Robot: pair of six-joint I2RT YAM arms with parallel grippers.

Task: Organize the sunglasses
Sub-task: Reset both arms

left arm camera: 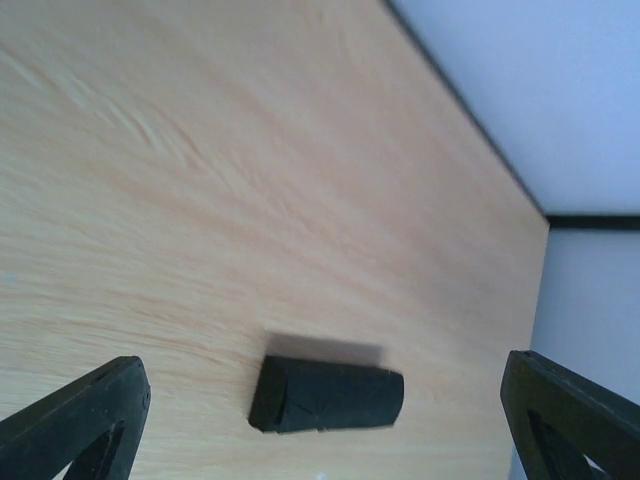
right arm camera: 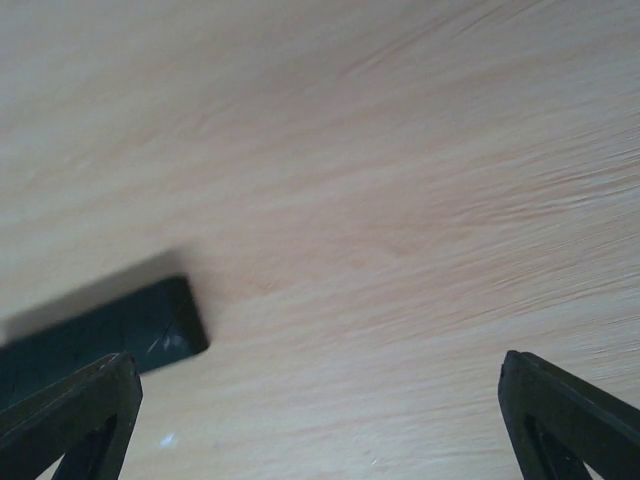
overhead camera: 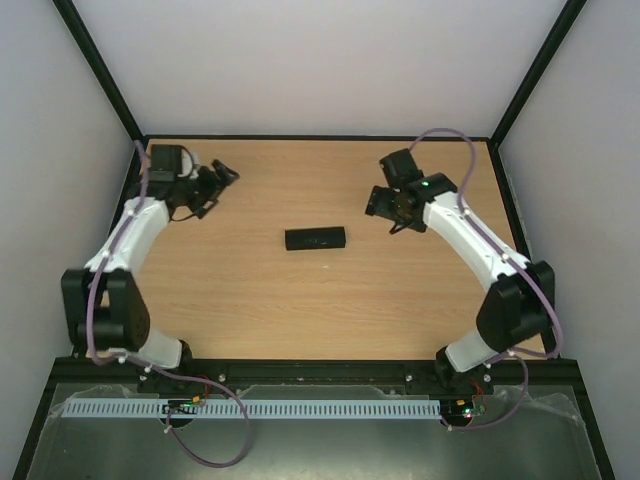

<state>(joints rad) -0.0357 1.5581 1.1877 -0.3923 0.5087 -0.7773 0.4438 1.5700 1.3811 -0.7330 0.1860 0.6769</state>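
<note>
Sunglasses unseen — black case (overhead camera: 315, 239) (untouched) between left hand (overhead camera: 218, 188) and right hand (overhead camera: 380, 205).

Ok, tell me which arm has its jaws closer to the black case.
The right arm: its jaws hang just off the case's end; the left arm's are farther away.

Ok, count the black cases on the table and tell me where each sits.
1. The black case lies near the middle of the table. No second one shows in any view.
</note>
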